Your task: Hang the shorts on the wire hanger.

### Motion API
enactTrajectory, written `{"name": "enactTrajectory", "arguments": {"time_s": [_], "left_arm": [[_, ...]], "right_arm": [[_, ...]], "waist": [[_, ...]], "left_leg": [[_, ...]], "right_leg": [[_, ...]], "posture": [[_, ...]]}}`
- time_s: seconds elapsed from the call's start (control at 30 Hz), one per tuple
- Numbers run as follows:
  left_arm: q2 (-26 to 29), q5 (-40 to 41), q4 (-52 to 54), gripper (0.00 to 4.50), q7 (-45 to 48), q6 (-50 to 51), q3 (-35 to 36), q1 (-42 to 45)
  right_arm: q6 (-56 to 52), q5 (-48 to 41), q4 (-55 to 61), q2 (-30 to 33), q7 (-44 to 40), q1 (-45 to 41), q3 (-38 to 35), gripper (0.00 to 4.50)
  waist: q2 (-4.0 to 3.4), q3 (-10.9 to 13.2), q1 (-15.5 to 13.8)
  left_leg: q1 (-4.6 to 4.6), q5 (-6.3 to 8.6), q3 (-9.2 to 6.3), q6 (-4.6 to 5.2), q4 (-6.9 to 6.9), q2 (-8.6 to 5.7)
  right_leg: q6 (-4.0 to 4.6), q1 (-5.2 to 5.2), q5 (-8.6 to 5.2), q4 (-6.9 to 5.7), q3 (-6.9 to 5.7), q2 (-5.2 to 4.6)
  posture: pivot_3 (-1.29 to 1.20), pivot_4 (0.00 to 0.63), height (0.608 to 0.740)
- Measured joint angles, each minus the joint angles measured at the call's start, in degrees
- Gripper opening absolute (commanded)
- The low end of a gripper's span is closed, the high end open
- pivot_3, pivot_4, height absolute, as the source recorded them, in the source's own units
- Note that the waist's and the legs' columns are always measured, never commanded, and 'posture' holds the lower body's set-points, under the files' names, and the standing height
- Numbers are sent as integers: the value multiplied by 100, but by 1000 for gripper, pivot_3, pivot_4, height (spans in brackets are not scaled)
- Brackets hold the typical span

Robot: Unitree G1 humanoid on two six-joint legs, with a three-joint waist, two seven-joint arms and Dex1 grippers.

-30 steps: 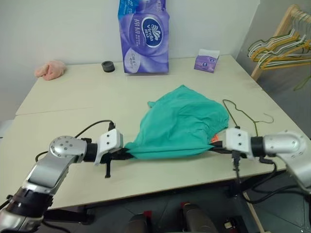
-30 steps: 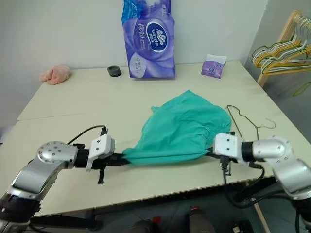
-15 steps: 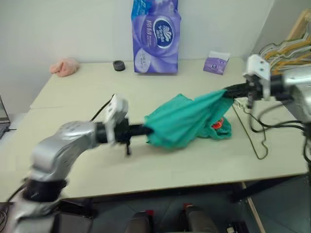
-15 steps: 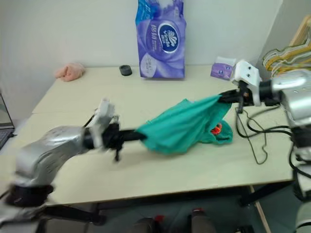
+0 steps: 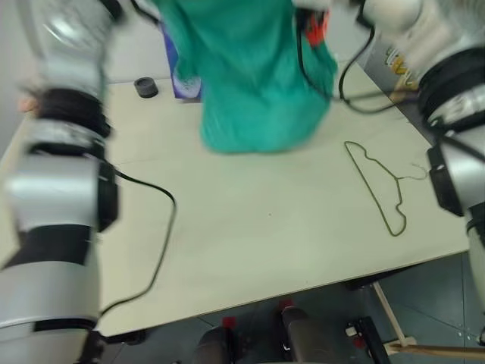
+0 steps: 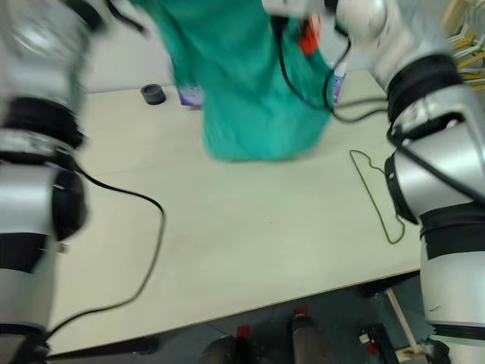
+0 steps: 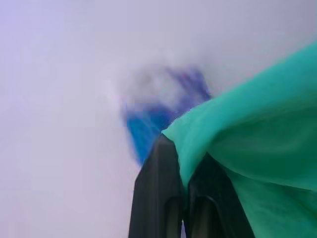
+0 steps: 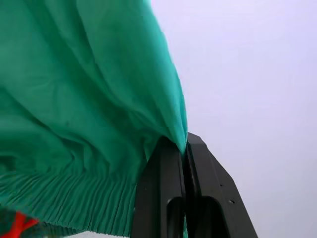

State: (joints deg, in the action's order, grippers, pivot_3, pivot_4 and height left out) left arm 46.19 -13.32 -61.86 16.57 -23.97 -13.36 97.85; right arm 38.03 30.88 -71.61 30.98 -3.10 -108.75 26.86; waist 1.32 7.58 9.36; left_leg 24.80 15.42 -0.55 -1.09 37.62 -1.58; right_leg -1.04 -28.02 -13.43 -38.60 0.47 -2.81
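The teal-green shorts (image 5: 250,83) hang in the air above the far half of the table, held up by both arms. My left gripper (image 7: 184,158) is shut on one edge of the fabric. My right gripper (image 8: 185,144) is shut on the other edge, next to the gathered waistband (image 8: 74,198). An orange tag (image 5: 317,26) shows near the top right of the shorts. The wire hanger (image 5: 368,189) lies flat on the table to the right, apart from the shorts and below them.
The beige table (image 5: 250,250) spreads under the shorts. A black cable (image 5: 163,227) loops over its left side. A small black round thing (image 5: 145,87) and a purple pack (image 5: 176,76), partly hidden by the shorts, stand at the back. Coloured hangers (image 6: 470,53) hang far right.
Both arms have swung up and carried the shorts off the table, and the fabric now hangs down from the grippers. The hanger has stayed on the table. The camera has shifted.
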Motion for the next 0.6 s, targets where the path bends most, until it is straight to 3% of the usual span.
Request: {"name": "enactTrajectory", "arguments": {"time_s": [0.07,0.2,0.23,0.4,0.43,0.5,0.6], "left_arm": [[270,-399,494,0,208,-439,-160,-101],[585,-247,1874,0,1646,-129,-230,-2143],[627,-35,2239,0,2041,197,-188,-2833],[648,1297,4321,0,3503,2188,14,-6053],[659,1553,4751,0,3690,2644,66,-6580],[717,1912,5401,0,3939,3365,179,-7319],[1075,2305,6185,0,4288,4083,419,-7946]], "right_arm": [[446,-65,92,188,122,161,-185,42],[1365,-325,468,279,-447,2098,-316,42],[1468,-380,537,284,-689,2713,-306,42],[1555,-636,1371,61,-1644,4810,-246,42],[1479,-755,1729,56,-1850,5107,-250,42],[1253,-1013,2479,122,-2306,5679,-258,42],[754,-1621,3720,402,-3228,6545,-240,42]], "waist": [[-13,-16,-42],[-15,-10,-134],[-14,-9,-135],[-16,-14,-91],[-13,-16,-55],[-9,-19,7],[-8,-19,-18]], "left_leg": [[-39,5,3,7,-16,-3],[-388,67,35,149,-1,12],[-426,67,33,160,13,16],[-349,59,41,141,71,29],[-269,54,30,130,88,35],[-164,60,12,115,132,40],[-176,62,4,119,134,37]], "right_leg": [[-6,61,-4,20,6,0],[-47,442,-19,88,26,60],[-55,490,-16,94,33,62],[-48,399,22,31,65,45],[-47,327,23,1,56,47],[-47,233,21,-28,45,50],[-46,250,20,-22,41,49]], "posture": [[-102,73,740],[-106,78,740],[-106,78,740],[-107,80,740],[-107,80,740],[-109,82,740],[-112,83,740]]}}
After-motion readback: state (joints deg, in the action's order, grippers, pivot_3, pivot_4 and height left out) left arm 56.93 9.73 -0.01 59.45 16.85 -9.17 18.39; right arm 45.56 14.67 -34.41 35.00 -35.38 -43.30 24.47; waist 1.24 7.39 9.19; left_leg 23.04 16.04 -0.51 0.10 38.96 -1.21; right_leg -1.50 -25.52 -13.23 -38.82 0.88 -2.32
